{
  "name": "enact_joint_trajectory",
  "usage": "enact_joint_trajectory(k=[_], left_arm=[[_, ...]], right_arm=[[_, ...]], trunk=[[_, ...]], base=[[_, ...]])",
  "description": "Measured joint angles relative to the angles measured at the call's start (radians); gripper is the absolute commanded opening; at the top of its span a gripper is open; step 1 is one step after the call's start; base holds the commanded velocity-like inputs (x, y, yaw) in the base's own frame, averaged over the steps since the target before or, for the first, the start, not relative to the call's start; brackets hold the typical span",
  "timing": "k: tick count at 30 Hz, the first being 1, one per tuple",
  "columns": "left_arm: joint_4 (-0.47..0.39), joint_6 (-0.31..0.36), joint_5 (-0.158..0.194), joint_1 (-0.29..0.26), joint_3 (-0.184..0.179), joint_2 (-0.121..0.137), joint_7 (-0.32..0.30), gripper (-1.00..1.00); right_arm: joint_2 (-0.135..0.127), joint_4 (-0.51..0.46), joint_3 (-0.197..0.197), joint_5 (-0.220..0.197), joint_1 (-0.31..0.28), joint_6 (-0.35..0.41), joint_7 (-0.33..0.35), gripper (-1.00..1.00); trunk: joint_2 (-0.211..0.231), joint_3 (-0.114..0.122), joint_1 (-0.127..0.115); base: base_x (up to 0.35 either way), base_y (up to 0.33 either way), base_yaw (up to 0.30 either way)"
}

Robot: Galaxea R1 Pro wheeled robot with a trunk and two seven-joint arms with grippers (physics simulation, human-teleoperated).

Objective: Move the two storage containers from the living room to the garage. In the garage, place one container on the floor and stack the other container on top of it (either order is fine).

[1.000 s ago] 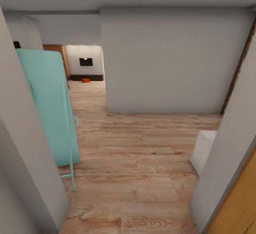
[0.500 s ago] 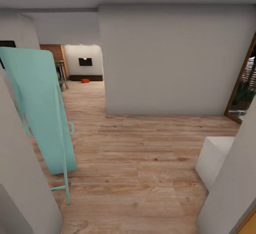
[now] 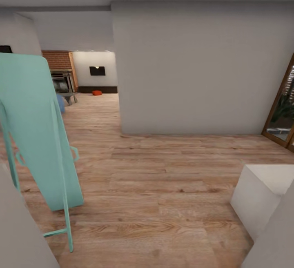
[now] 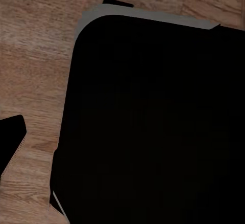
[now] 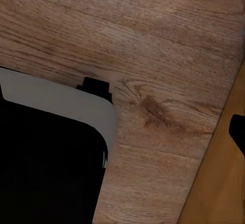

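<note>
One red-orange storage container sits small and far off on the wood-plank floor of the living room, in front of the long dark bench and below the black TV. The brick fireplace stands to its left. The second container is out of view. In the left wrist view a dark fingertip pokes in at the edge above the plank floor. Another dark fingertip shows at the edge of the right wrist view. Nothing is seen held.
I am in a wood-floored hallway. A teal folded board on a stand leans at the left, and a grey wall block fills the centre. A white box sits low right, near a glass-paned door. My black base shows below the wrists.
The whole view has shifted as the camera advanced through a doorway. The near side walls have slid outward to the lower corners, and more of the fireplace, the glass door and the white box shows.
</note>
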Motion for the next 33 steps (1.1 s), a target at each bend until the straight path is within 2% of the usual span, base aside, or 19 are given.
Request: enact_joint_trajectory(k=[30,31,33], left_arm=[[0.000,0.002,0.002,0.000,0.000,0.003,-0.001,1.00],[0.000,0.002,0.002,0.000,0.000,0.003,-0.001,1.00],[-0.001,0.002,0.002,0.000,0.000,0.004,0.000,1.00]], right_arm=[[-0.005,0.000,0.004,0.007,0.000,-0.001,0.010,1.00],[-0.005,0.000,0.004,0.013,0.000,-0.001,0.012,1.00],[-0.004,0.000,0.004,0.061,0.000,0.000,0.014,1.00]], trunk=[[0.000,0.000,0.000],[0.000,0.000,0.000],[0.000,0.000,0.000]], base=[[0.327,0.000,0.000],[0.327,0.000,0.000],[0.327,0.000,0.000]])
